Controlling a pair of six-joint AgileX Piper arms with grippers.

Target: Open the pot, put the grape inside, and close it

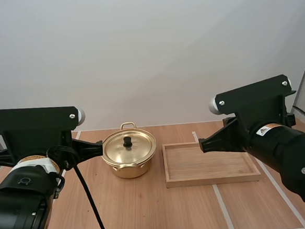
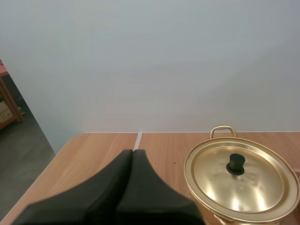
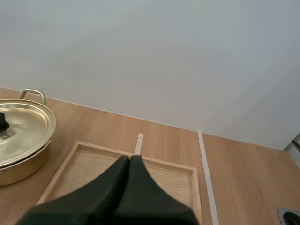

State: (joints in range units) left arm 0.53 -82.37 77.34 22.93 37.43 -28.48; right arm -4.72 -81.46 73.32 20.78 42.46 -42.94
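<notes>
Pressing its two black fingers together into one dark wedge, the left claw (image 2: 132,152) is clenched on nothing. It hangs above the tabletop (image 1: 149,214) on the side of the left edge, with its tip aimed toward the far edge. Near that tip stands the gold pot (image 1: 129,167), upright, close to the far edge and a little left of the tabletop's middle. Its lid (image 2: 241,187) is on, resting level on the rim, with a black knob (image 2: 236,164) at its centre. A loop handle (image 2: 222,130) rises from the pot's far side.

The right claw (image 3: 130,158) is clenched as well and empty, its fingers lying together as a single wedge. It hovers over the wooden tray (image 1: 212,180), its tip pointing toward the far edge. The tray lies flat beside the pot, on the side of the tabletop's right edge, near the pot but apart from it. A strip of pale tape (image 1: 221,204) runs across the tabletop from the near edge toward the far edge, hidden where the tray lies over it. A second strip (image 1: 284,194) runs closer to the right edge.
</notes>
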